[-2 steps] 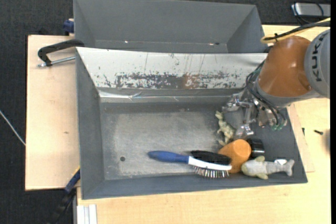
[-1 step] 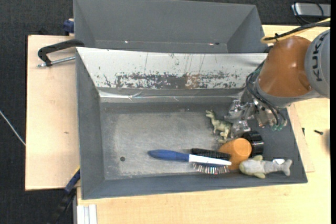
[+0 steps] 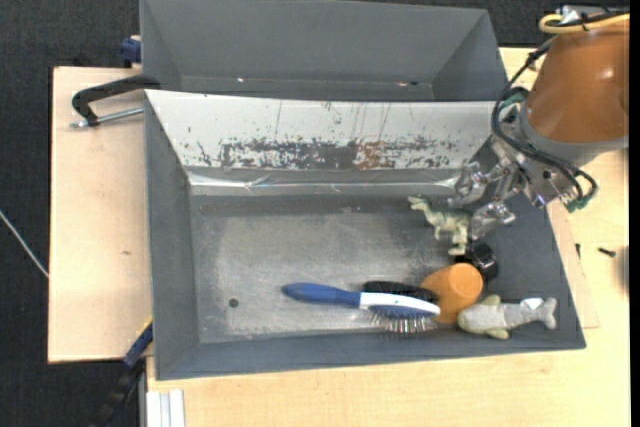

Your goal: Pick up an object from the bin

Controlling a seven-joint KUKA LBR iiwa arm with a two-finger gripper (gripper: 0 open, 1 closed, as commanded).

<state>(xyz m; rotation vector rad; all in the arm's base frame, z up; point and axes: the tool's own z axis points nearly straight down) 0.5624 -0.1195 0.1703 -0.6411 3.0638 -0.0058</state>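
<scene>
My gripper (image 3: pixel 486 196) hangs at the right side of the bin, just above the floor near the right wall. A small pale green toy animal (image 3: pixel 441 215) lies directly to its left, touching or nearly touching it. Below the gripper sits a small black round thing (image 3: pixel 484 262). An orange cup-like thing (image 3: pixel 457 288) lies on its side beside that black piece.
A brush (image 3: pixel 362 300) with a blue handle and a black-and-white bristled head lies along the front wall. A grey toy fish (image 3: pixel 510 316) rests in the front right corner. The arm's orange cover overhangs the bin's right rim.
</scene>
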